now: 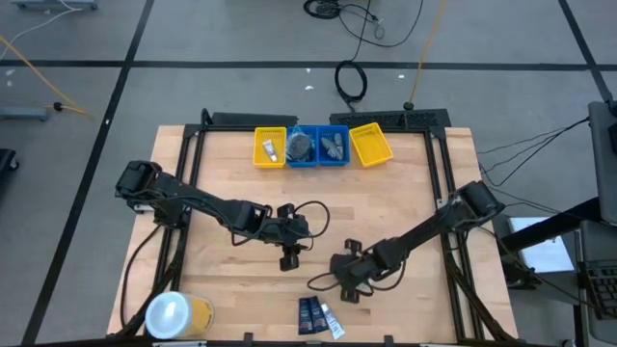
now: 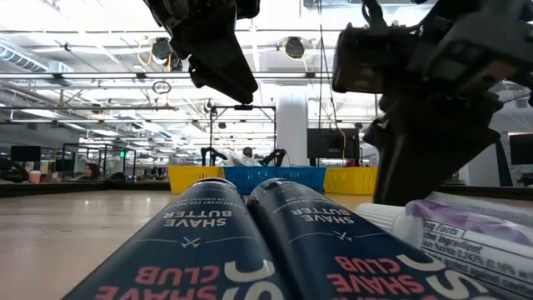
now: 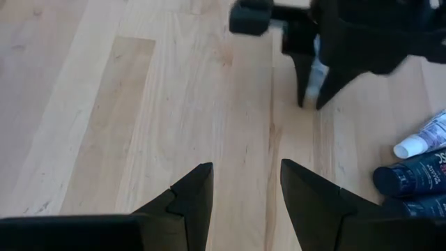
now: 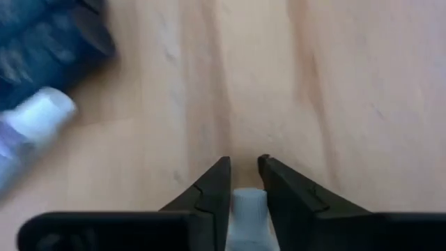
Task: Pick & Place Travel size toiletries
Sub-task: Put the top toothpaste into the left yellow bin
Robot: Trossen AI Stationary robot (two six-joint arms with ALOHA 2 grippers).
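The right gripper [image 4: 244,183] is low over the front middle of the wooden table [image 1: 405,193], and its two fingers are closed on a small white tube [image 4: 249,215]; both wrist views show this tube between them. The left gripper [image 3: 246,187] hangs just beside it, toward the table's middle, with its fingers apart and nothing between them. Near the front edge lie two navy flat packets [image 2: 241,250] side by side, touching, with the words "SHAVE BUTTER" and "CLUB" readable only in the low view, and a white tube [image 2: 454,237] with a purple label touches them. At the far edge stands a row of yellow and blue trays [image 1: 323,146]. A white-topped yellow container [image 1: 174,316] sits at the front left corner. Behind the table, the low view shows a large hall with ceiling lights.
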